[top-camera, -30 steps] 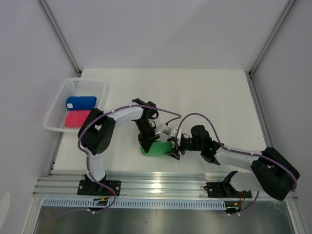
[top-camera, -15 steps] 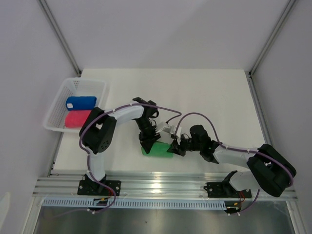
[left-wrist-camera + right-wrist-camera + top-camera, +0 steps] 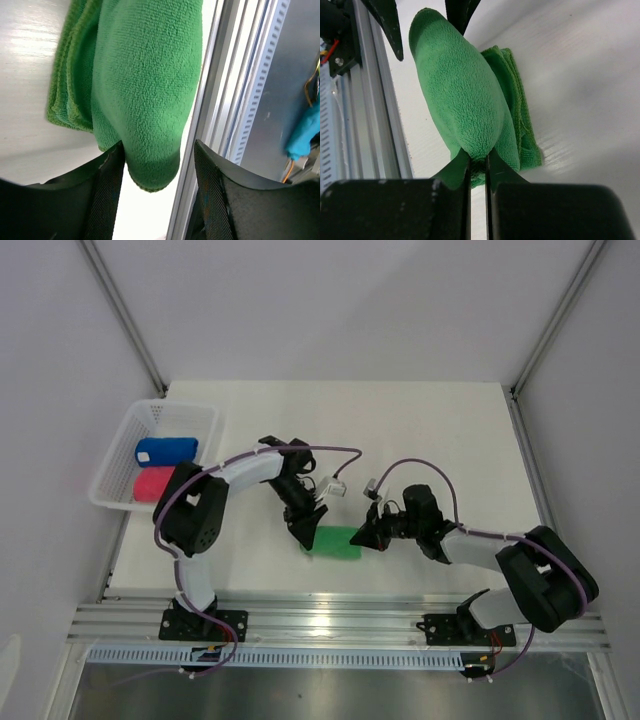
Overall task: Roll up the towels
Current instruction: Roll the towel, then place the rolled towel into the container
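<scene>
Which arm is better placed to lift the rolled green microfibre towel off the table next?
Right, probably. The right gripper is shut on one end of the rolled green microfibre towel, while the left gripper stands open astride the other end, not clamping it.

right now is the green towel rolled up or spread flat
Rolled: the green towel is a compact thick bundle, layered edges along one side; the right gripper pinches one end.
</scene>
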You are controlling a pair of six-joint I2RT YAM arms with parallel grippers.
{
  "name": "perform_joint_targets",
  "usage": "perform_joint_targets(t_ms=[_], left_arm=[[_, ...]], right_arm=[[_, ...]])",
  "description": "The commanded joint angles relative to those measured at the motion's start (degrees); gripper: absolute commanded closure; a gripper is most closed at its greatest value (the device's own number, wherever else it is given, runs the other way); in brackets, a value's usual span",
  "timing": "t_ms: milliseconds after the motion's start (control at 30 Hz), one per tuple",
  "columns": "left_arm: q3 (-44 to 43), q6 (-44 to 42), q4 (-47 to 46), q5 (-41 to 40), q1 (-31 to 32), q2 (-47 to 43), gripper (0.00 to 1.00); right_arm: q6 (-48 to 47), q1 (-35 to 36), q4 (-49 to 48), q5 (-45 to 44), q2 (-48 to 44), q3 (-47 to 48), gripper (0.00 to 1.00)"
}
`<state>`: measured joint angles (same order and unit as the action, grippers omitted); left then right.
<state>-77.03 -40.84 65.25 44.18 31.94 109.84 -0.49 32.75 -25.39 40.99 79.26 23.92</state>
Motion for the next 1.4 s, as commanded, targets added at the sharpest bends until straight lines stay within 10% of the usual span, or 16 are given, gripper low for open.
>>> perform_joint_targets(t_ms=[0, 100, 233, 333, 933, 1367], left_arm=[[1.8, 5.92, -6.18, 3.28, -0.13, -3.14, 0.4], [2.77, 11.19, -11.01, 0.91, -0.13, -3.06, 0.48], [0.58, 14.73, -10.42, -1.03, -1.35, -0.78, 0.85], [-1.27, 17.45, -7.95, -0.06, -2.93, 1.68, 0.88], [-5.23, 24.32, -14.62, -14.47, -4.17, -3.75, 0.44], [-7.5, 1.31, -22.72, -24.95, -4.17, -26.07, 0.0]], right_arm=[[5.14, -1.46, -2.04, 2.77, 1.68, 2.09, 1.0], [6.64, -1.9, -1.6, 3.13, 2.82, 2.53, 1.0], [9.01, -2.86, -1.16, 1.55, 3.18, 2.79, 1.0], [11.04, -3.83, 0.68, -0.12, 4.14, 3.41, 1.0], [14.02, -4.19, 14.05, -10.14, 10.2, 10.0, 0.95], [14.38, -4.19, 14.75, -10.85, 10.91, 11.32, 0.95]])
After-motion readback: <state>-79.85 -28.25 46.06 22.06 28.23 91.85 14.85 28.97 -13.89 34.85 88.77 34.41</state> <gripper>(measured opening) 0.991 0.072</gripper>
